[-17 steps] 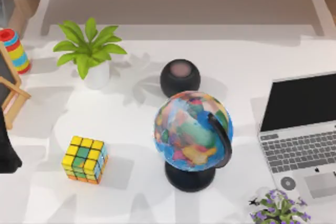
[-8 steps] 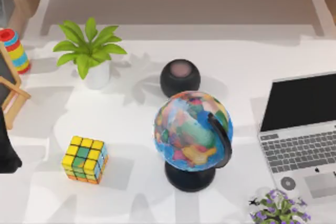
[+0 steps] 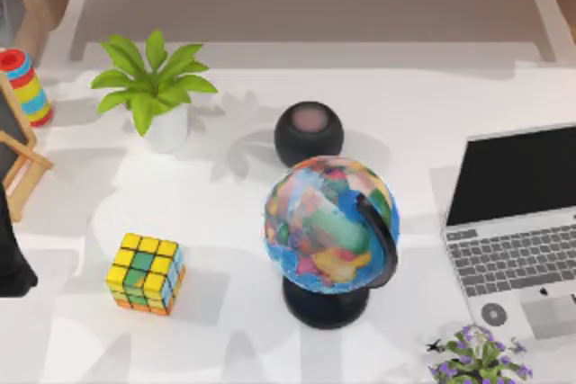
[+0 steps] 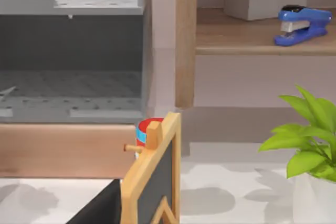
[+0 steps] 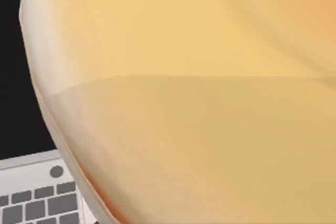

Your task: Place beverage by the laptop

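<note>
The beverage is a smooth orange-yellow body sitting very close up in the right wrist view, with a paler band across its upper part. Behind its edge I see the laptop's black screen, silver deck and grey keys. From above, the laptop stands open at the table's right edge, screen toward the back, pale trackpad near the front. A black part of my left arm rests at the table's far left edge.
A globe on a black stand is mid-table, left of the laptop, with a round black speaker behind it. A potted plant, colour cube, small easel and purple flowers also stand about.
</note>
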Controlling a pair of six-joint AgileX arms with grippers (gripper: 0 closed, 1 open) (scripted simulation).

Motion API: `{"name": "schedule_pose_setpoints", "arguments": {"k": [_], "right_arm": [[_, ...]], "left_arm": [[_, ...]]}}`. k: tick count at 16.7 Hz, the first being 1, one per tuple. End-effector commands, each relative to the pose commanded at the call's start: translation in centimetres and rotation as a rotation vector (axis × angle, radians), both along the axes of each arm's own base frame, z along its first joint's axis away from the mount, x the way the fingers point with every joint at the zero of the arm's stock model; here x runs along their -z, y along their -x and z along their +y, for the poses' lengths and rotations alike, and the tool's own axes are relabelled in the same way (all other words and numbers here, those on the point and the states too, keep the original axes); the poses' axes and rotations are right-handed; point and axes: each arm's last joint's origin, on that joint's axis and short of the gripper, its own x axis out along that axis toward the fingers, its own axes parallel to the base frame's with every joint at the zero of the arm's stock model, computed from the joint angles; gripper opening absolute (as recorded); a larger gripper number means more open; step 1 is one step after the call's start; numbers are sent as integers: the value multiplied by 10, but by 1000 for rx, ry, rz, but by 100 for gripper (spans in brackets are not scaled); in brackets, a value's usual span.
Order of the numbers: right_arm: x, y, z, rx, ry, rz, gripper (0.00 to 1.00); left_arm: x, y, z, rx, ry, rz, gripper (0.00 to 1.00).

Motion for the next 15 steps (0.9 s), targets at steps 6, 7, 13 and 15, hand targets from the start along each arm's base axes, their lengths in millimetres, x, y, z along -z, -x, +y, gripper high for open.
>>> {"name": "schedule_pose_setpoints", "arguments": {"k": [6, 7, 13, 15], "right_arm": [[0, 0, 0, 0, 0, 0, 23], [0, 0, 0, 0, 0, 0, 30], [0, 0, 0, 0, 0, 0, 75], [0, 0, 0, 0, 0, 0, 90]], "left_arm": [[0, 0, 0, 0, 0, 0, 100], [0, 0, 0, 0, 0, 0, 100], [0, 0, 0, 0, 0, 0, 100], [0, 0, 0, 0, 0, 0, 100]]}}
